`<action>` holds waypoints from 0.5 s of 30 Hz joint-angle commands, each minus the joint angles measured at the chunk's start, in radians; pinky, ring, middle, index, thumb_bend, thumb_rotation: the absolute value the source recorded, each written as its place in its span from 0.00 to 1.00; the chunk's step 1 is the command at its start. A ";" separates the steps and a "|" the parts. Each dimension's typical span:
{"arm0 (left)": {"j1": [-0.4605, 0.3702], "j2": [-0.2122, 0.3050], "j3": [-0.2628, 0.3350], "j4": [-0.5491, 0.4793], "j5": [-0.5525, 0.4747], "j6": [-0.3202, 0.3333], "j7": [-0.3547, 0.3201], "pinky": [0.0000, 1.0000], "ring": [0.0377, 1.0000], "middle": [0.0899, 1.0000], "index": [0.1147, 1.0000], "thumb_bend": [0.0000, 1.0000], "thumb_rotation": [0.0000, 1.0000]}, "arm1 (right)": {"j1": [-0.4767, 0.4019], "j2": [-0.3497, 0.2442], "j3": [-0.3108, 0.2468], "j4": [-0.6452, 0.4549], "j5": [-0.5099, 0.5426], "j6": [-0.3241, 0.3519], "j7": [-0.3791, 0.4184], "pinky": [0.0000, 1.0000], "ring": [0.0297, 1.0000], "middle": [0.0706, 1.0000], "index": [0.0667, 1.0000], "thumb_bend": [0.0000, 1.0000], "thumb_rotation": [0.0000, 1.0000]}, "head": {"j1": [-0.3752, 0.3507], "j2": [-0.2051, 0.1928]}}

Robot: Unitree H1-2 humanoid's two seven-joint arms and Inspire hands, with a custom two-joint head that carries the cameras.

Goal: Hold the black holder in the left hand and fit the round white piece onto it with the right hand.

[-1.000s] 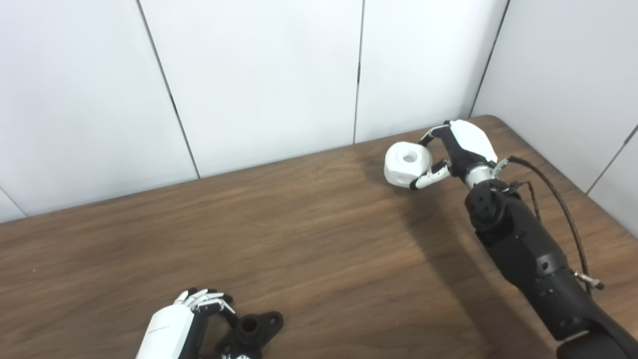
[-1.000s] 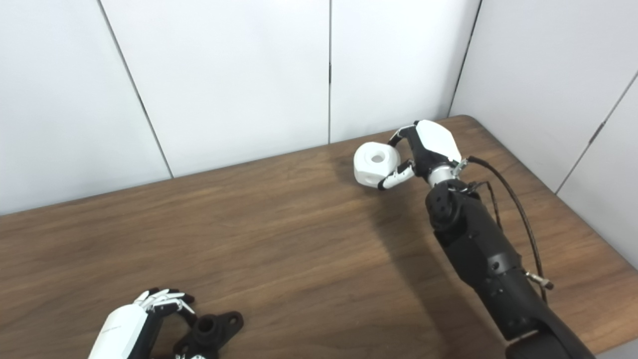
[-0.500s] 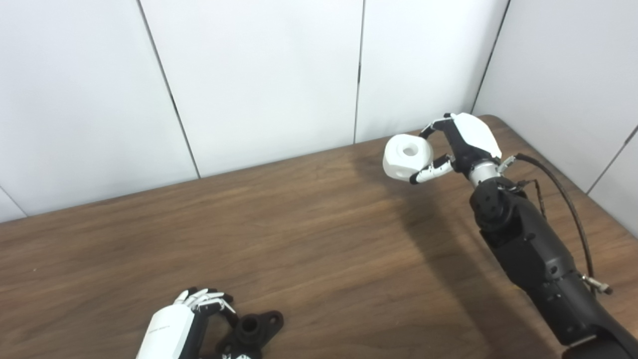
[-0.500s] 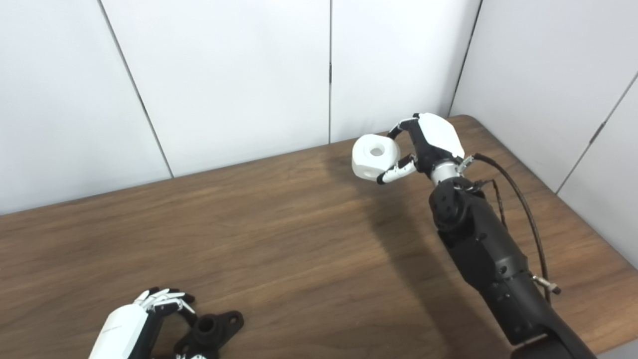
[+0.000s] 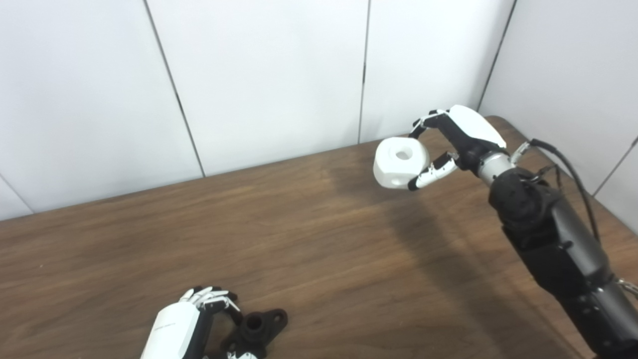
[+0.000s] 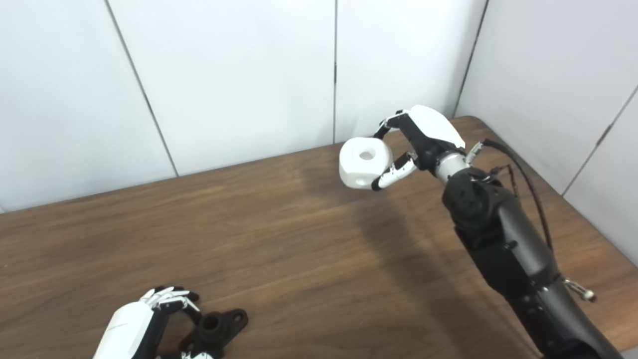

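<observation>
**White piece aloft in the right hand, holder low at the left**

Fingers of your right hand [image 5: 461, 137] are curled around the round white piece [image 5: 400, 162], thumb underneath at its 5 o'clock side and the other fingers arching over its far edge at 1 o'clock. The piece is held clear of the table [image 5: 319, 239], its flat face with the round hole turned upward, and a soft shadow lies on the wood below and toward 7 o'clock of it. From the hand, the black forearm runs down toward 5 o'clock and leaves the picture at the bottom right corner, with a dark cable [image 5: 573, 169] looping along its outer side.

Your left hand [image 6: 137, 321] sits at the bottom edge, at about 7 o'clock of the scene, well apart from the right. Its fingers are bent over the near end of the black holder [image 6: 214, 326], which lies at the hand's 3 o'clock with its round socket facing up and a flat ear pointing toward 2 o'clock. The lower part of hand and holder is cut off by the frame, so you cannot tell whether the fingers actually clamp it or only rest against it.

Behind the table stand plain white wall panels [image 5: 269, 75].
</observation>
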 commanded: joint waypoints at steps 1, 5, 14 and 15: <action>0.014 -0.002 -0.021 0.032 0.015 0.023 -0.037 0.92 0.83 0.72 0.42 0.52 0.04 | -0.034 -0.014 -0.014 -0.054 -0.018 0.002 0.040 1.00 0.91 0.79 0.45 0.52 0.14 | 0.012 0.003; 0.015 -0.013 -0.028 0.029 0.030 0.030 -0.044 0.93 0.84 0.72 0.42 0.52 0.05 | -0.035 -0.007 -0.005 -0.124 -0.029 0.002 0.120 0.97 0.90 0.78 0.45 0.53 0.14 | 0.050 0.019; 0.009 -0.033 -0.051 0.029 0.067 0.048 -0.042 0.95 0.84 0.72 0.42 0.52 0.05 | -0.030 0.077 -0.009 -0.283 -0.082 0.002 0.326 0.91 0.90 0.79 0.45 0.53 0.14 | 0.128 0.066; 0.008 -0.034 -0.054 0.026 0.072 0.054 -0.048 0.95 0.84 0.72 0.42 0.52 0.05 | -0.027 0.097 -0.013 -0.294 -0.091 0.002 0.348 0.92 0.90 0.79 0.45 0.53 0.14 | 0.132 0.070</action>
